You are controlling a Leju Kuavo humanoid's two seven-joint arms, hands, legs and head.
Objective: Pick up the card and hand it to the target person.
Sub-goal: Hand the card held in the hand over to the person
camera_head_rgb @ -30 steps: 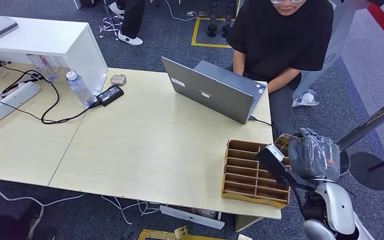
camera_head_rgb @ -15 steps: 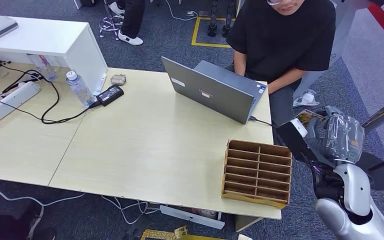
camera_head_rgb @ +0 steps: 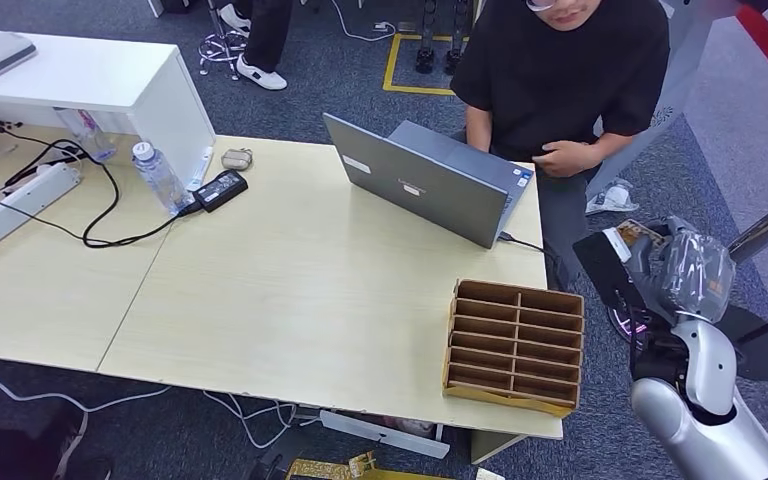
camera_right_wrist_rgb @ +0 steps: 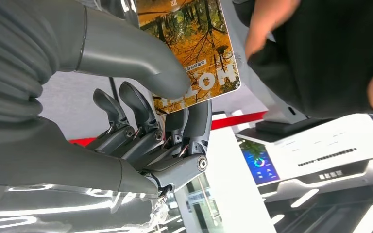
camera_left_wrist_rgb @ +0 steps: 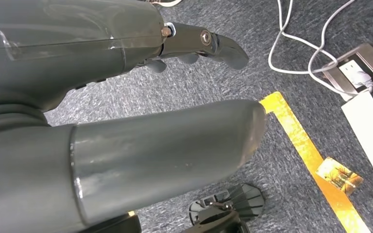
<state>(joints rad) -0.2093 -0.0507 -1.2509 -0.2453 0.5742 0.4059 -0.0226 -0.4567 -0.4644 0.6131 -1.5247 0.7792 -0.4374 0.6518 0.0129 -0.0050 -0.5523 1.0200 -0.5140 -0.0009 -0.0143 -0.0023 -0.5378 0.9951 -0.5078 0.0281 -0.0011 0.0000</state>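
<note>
In the head view, right of the frame, the right hand [camera_head_rgb: 695, 270] holds the card [camera_head_rgb: 643, 232] up beside the table [camera_head_rgb: 290, 290], off its corner and past the slotted wooden organizer [camera_head_rgb: 513, 345], presumably to offer it to the seated person [camera_head_rgb: 560, 70]; half a second ago it sat slightly lower and the person's hand [camera_head_rgb: 560, 158] was tucked behind the laptop [camera_head_rgb: 430, 180]. The left wrist view shows the left hand [camera_left_wrist_rgb: 126, 97] hanging over carpet, fingers loosely apart and holding nothing. The right wrist view shows thumb and fingers [camera_right_wrist_rgb: 148, 116] pinching the autumn-print card.
</note>
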